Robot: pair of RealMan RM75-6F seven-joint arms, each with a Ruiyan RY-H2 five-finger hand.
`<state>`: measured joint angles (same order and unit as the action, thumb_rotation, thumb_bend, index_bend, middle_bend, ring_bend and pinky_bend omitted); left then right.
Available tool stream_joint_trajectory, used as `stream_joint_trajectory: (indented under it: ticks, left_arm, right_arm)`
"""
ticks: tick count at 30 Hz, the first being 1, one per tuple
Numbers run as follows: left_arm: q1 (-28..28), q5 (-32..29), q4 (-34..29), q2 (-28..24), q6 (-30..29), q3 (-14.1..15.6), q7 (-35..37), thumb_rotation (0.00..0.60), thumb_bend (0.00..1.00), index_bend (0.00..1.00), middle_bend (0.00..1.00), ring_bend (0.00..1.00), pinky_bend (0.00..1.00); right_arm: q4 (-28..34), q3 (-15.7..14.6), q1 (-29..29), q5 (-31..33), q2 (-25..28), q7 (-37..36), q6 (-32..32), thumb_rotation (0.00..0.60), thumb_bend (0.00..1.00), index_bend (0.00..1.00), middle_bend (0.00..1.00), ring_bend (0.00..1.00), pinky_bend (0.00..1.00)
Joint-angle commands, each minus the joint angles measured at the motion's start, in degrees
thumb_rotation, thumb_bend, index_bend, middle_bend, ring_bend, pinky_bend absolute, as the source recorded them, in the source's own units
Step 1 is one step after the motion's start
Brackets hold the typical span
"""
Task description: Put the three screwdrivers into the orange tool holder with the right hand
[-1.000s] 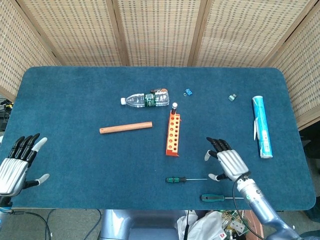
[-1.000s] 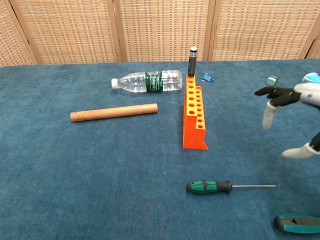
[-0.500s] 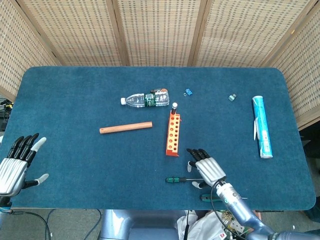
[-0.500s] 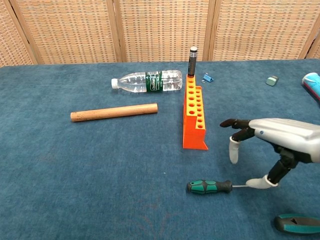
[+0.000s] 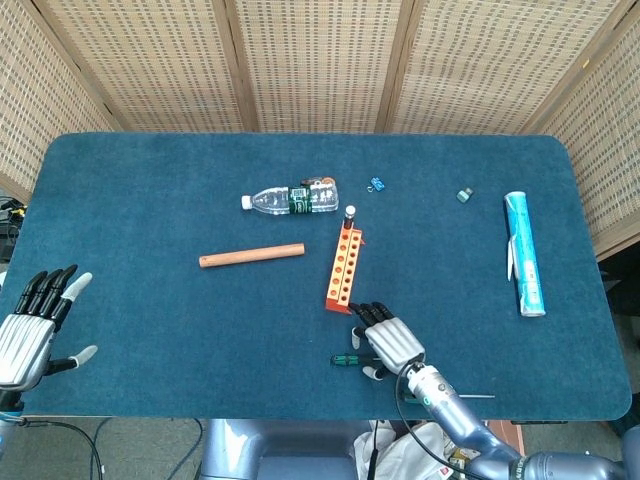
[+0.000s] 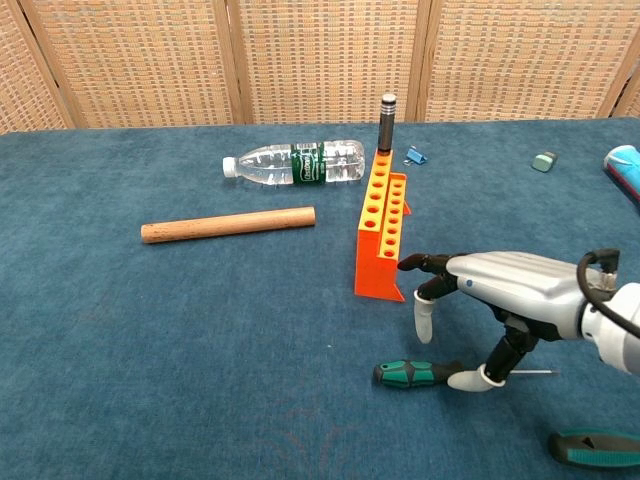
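Note:
The orange tool holder (image 5: 342, 268) (image 6: 382, 235) stands mid-table, skewed, with a black-handled screwdriver (image 5: 349, 212) (image 6: 386, 122) upright in its far end. A green-handled screwdriver (image 5: 345, 360) (image 6: 418, 373) lies flat in front of it. My right hand (image 5: 388, 340) (image 6: 500, 295) hovers over that screwdriver's shaft with fingers spread and nothing in its hold. Its fingertips (image 6: 412, 264) reach the holder's near end, and its thumb is down beside the handle's end. Another green-handled screwdriver (image 6: 592, 447) lies at the near right edge; only its shaft (image 5: 475, 396) shows in the head view. My left hand (image 5: 30, 325) stays open at the far left.
A water bottle (image 5: 295, 198) and a wooden dowel (image 5: 251, 256) lie left of the holder. A blue clip (image 5: 378, 183), a small grey block (image 5: 465, 194) and a light-blue tube (image 5: 524, 250) lie at the back and right. The table's front edge is close behind my right hand.
My right hand has swept left from the table's right side to the holder's near end, above the green screwdriver. The holder's near end has swung left, so it now stands skewed.

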<state>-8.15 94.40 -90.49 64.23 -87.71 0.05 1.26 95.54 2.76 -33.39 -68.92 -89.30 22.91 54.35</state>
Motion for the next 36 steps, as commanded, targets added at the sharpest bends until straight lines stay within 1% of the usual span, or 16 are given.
stream_joint_trajectory:
  ticks: [1, 8, 13, 15, 17, 18, 19, 20, 21, 22, 23, 24, 25, 28, 32, 36]
  left_arm:
    - [0.0, 0.0, 0.0, -0.1, 0.0, 0.0, 0.1, 0.600, 0.00, 0.00, 0.00, 0.00, 0.00]
    - [0.1, 0.1, 0.1, -0.1, 0.0, 0.0, 0.4, 0.600, 0.00, 0.00, 0.00, 0.00, 0.00]
    - [0.1, 0.2, 0.1, -0.1, -0.1, 0.0, 0.3, 0.600, 0.00, 0.00, 0.00, 0.00, 0.00]
    - [0.1, 0.2, 0.1, 0.0, -0.1, 0.0, 0.2, 0.600, 0.00, 0.00, 0.00, 0.00, 0.00]
    - [0.0, 0.1, 0.1, 0.0, 0.0, 0.0, 0.1, 0.600, 0.00, 0.00, 0.00, 0.00, 0.00]
    - [0.0, 0.1, 0.1, 0.0, 0.0, 0.0, 0.1, 0.600, 0.00, 0.00, 0.00, 0.00, 0.00]
    - [0.0, 0.1, 0.1, 0.0, 0.0, 0.0, 0.0, 0.600, 0.00, 0.00, 0.00, 0.00, 0.00]
    - [0.0, 0.1, 0.1, 0.1, 0.0, 0.0, 0.0, 0.600, 0.00, 0.00, 0.00, 0.00, 0.00]
    - [0.0, 0.1, 0.1, 0.1, 0.1, 0.0, -0.2, 0.600, 0.00, 0.00, 0.00, 0.00, 0.00]
    - [0.0, 0.1, 0.1, 0.1, 0.1, 0.0, -0.2, 0.600, 0.00, 0.00, 0.00, 0.00, 0.00]
    - [0.0, 0.1, 0.1, 0.2, 0.1, 0.0, -0.3, 0.600, 0.00, 0.00, 0.00, 0.00, 0.00]
    - [0.0, 0.1, 0.1, 0.2, 0.1, 0.0, -0.4, 0.600, 0.00, 0.00, 0.00, 0.00, 0.00]
    - [0.0, 0.1, 0.1, 0.2, 0.2, 0.0, -0.5, 0.600, 0.00, 0.00, 0.00, 0.00, 0.00]
    - [0.0, 0.0, 0.0, 0.3, 0.3, 0.0, -0.7, 0.600, 0.00, 0.00, 0.00, 0.00, 0.00]
    - [0.1, 0.1, 0.0, 0.4, 0.2, 0.0, -1.1, 0.600, 0.00, 0.00, 0.00, 0.00, 0.00]
    - [0.0, -0.1, 0.1, 0.4, 0.4, -0.1, -1.0, 0.600, 0.00, 0.00, 0.00, 0.00, 0.00]
  right_arm:
    - [-0.6, -0.3, -0.3, 1.3, -0.9, 1.5, -0.3, 0.600, 0.21, 0.45, 0.00, 0.00, 0.00]
    - [0.2, -0.7, -0.4, 2.7, -0.9, 3.5, 0.4, 0.600, 0.21, 0.45, 0.00, 0.00, 0.00]
    - [2.4, -1.7, 0.4, 1.5, 0.8, 4.4, 2.3, 0.600, 0.21, 0.45, 0.01, 0.00, 0.00]
    - [2.7, -2.0, 0.6, 0.2, 1.3, 5.0, 3.4, 0.600, 0.21, 0.45, 0.07, 0.00, 0.00]
    - [1.9, -2.4, 0.9, -3.6, 1.7, 7.0, 6.1, 0.600, 0.21, 0.45, 0.18, 0.05, 0.03]
    - [1.4, -2.6, 1.0, -4.9, 1.7, 7.3, 6.9, 0.600, 0.21, 0.45, 0.28, 0.14, 0.13]
    - [0.8, -2.8, 0.9, -6.4, 1.7, 7.3, 7.4, 0.600, 0.21, 0.45, 0.35, 0.22, 0.23]
    - [0.1, -3.0, 0.7, -8.1, 1.9, 7.4, 7.8, 0.600, 0.21, 0.45, 0.45, 0.34, 0.41]
    - [-0.5, -3.2, 0.6, -9.6, 2.2, 7.7, 8.1, 0.600, 0.21, 0.45, 0.57, 0.47, 0.63]
    - [-0.7, -3.6, 0.5, -10.4, 2.4, 7.8, 8.1, 0.600, 0.20, 0.45, 0.67, 0.58, 0.81]
    - [-0.7, -3.8, 0.4, -11.0, 2.6, 8.0, 8.0, 0.600, 0.20, 0.45, 0.73, 0.64, 0.90]
    - [-0.7, -4.0, 0.3, -11.6, 2.9, 8.3, 7.7, 0.600, 0.19, 0.45, 0.80, 0.71, 0.97]
    - [-0.5, -4.1, 0.1, -12.0, 3.0, 8.7, 7.4, 0.600, 0.19, 0.45, 0.84, 0.75, 0.99]
    - [0.3, -3.6, -0.6, -12.3, 2.5, 8.3, 6.5, 0.600, 0.18, 0.45, 0.89, 0.81, 1.00]
    - [0.7, -2.3, -1.8, -11.1, 0.8, 9.1, 4.5, 0.600, 0.17, 0.45, 0.92, 0.84, 1.00]
    - [-1.2, -1.1, -2.8, -8.2, -1.9, 10.7, 2.7, 0.600, 0.15, 0.45, 0.94, 0.85, 1.00]
